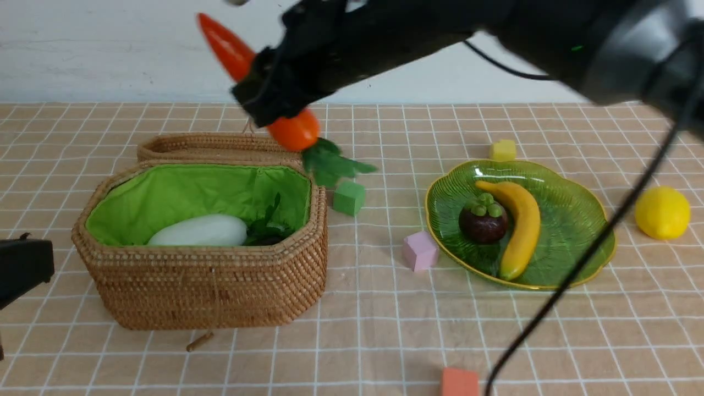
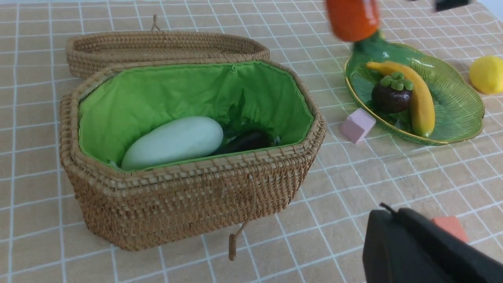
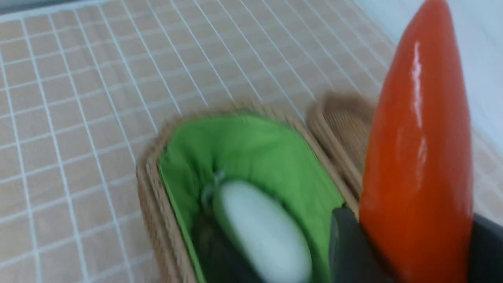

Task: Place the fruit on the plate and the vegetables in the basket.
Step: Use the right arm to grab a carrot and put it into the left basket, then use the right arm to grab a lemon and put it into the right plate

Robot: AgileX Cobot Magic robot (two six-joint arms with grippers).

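Right gripper [image 1: 263,88]: jaws clamped on glossy orange carrot [image 1: 291,131], aloft by green-lined brown wicker basket [image 1: 203,286] holding white radish [image 1: 201,231]. Left gripper [image 1: 25,265]: jaws closed, empty. Round yellow lemon [image 1: 663,213]: on desk [image 1: 385,330] beside green glass plate [image 1: 577,231].

On the desk [image 1: 385,330] the basket [image 1: 203,275] stands to my left, with its lid [image 1: 214,147] lying just behind it; inside the basket the radish [image 1: 201,231] lies to the left and the eggplant [image 2: 245,141] beside it to the right; the plate [image 1: 583,220] sits to my right, well apart from the basket; on it the banana [image 1: 520,228] lies front to back, the mangosteen [image 1: 484,223] touching its left side; the lemon [image 1: 663,213] rests on the desk just right of the plate; the far cube [image 1: 503,150] sits behind the plate, the middle cube [image 1: 419,251] just left of its rim, the back cube [image 1: 348,198] by the basket's rear right corner, the near cube [image 1: 459,382] closest to me; my right gripper [image 1: 272,104] clamps the carrot [image 1: 291,129] off the desk, tilted, above the lid's right end in the front view.
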